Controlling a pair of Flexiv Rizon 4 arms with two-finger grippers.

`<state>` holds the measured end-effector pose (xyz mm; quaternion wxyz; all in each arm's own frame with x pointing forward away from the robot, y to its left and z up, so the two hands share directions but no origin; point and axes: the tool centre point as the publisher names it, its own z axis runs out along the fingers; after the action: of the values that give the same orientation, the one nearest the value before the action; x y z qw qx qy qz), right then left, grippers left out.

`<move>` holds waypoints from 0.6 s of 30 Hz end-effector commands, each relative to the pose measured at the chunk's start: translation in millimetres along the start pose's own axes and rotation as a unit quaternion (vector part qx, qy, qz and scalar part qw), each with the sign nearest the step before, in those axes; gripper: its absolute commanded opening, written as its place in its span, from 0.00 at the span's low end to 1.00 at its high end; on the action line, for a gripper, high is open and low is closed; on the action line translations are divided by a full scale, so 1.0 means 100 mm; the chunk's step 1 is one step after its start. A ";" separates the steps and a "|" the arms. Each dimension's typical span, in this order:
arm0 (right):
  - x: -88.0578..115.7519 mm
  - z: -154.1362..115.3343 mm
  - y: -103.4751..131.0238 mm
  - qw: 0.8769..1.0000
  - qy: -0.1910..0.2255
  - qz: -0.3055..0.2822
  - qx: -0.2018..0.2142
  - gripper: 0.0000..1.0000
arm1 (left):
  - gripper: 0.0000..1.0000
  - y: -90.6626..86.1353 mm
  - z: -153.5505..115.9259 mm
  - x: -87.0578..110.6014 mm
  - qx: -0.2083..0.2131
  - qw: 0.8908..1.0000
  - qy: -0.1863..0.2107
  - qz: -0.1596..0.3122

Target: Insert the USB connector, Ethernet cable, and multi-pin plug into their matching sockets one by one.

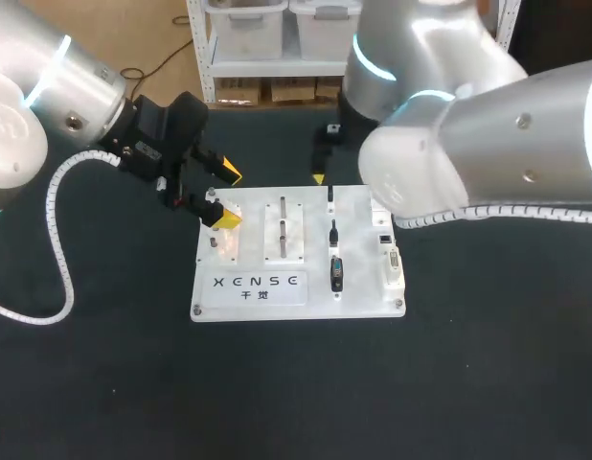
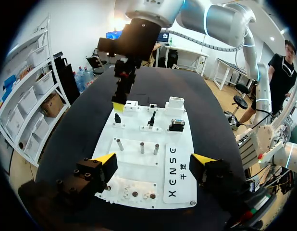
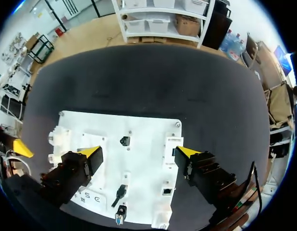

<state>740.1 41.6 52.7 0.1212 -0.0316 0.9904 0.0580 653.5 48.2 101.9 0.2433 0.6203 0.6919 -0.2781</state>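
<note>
Wide and empty: right hand (image 3: 139,152), left hand (image 2: 154,159). Under the right hand, three plugs (image 1: 332,230) rest unplugged, sockets (image 1: 390,257) beside them; apparently nothing inserted yet.

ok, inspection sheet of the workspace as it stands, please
Surface: black table, with a white board lying flat on it.
Job's things: three plugs in a row on the board. The sockets are on the strip beside them. None look plugged in.
Clutter: nothing seen.
Grippers: left gripper is above the board's left edge, jaws open, empty. Right gripper is above the board, jaws open, empty.
Cables: a white ribbed hose from the left arm loops down toward the table. No loose cable seen.
Surroundings: nothing seen reaching in.
</note>
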 end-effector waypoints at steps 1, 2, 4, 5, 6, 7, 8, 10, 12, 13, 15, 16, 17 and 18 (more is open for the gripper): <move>-0.03 0.08 0.04 1.000 0.004 -0.002 0.009 1.00 | 1.00 0.01 0.00 0.00 0.001 1.000 0.002 0.000; -0.03 0.08 0.04 1.000 0.004 -0.002 0.009 1.00 | 1.00 0.01 0.00 0.00 0.001 1.000 0.002 0.000; -0.03 0.08 0.04 1.000 0.004 -0.002 0.009 1.00 | 1.00 0.01 0.00 0.00 0.001 1.000 0.002 0.000; -0.03 0.08 0.04 1.000 0.004 -0.002 0.009 1.00 | 1.00 0.01 0.00 0.00 0.001 1.000 0.002 0.000; -0.03 0.08 0.04 1.000 0.004 -0.002 0.009 1.00 | 1.00 0.01 0.00 0.00 0.001 1.000 0.002 0.000; -0.03 0.08 0.04 1.000 0.004 -0.002 0.009 1.00 | 1.00 0.01 0.00 0.00 0.001 1.000 0.002 0.000; -0.03 0.08 0.04 1.000 0.004 -0.002 0.009 1.00 | 1.00 0.01 0.00 0.00 0.001 1.000 0.002 0.000; -0.03 0.08 0.04 1.000 0.004 -0.002 0.009 1.00 | 1.00 0.01 0.00 0.00 0.001 1.000 0.002 0.000; -0.03 0.08 0.04 1.000 0.004 -0.002 0.009 1.00 | 1.00 0.01 0.00 0.00 0.001 1.000 0.002 0.000; -0.03 0.08 0.04 1.000 0.004 -0.002 0.009 1.00 | 1.00 0.01 0.00 0.00 0.001 1.000 0.002 0.000; -0.03 0.08 0.04 1.000 0.004 -0.002 0.009 1.00 | 1.00 0.01 0.00 0.00 0.001 1.000 0.002 0.000; -0.03 0.08 0.04 1.000 0.004 -0.002 0.009 1.00 | 1.00 0.01 0.00 0.00 0.001 1.000 0.002 0.000; -0.03 0.08 0.04 1.000 0.004 -0.002 0.009 1.00 | 1.00 0.01 0.00 0.00 0.001 1.000 0.002 0.000; -0.03 0.08 0.04 1.000 0.004 -0.002 0.009 1.00 | 1.00 0.01 0.00 0.00 0.001 1.000 0.002 0.000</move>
<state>746.6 47.7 45.2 0.1152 -0.0339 0.9915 0.0495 653.5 48.2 101.9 0.2432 0.6203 0.6919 -0.2781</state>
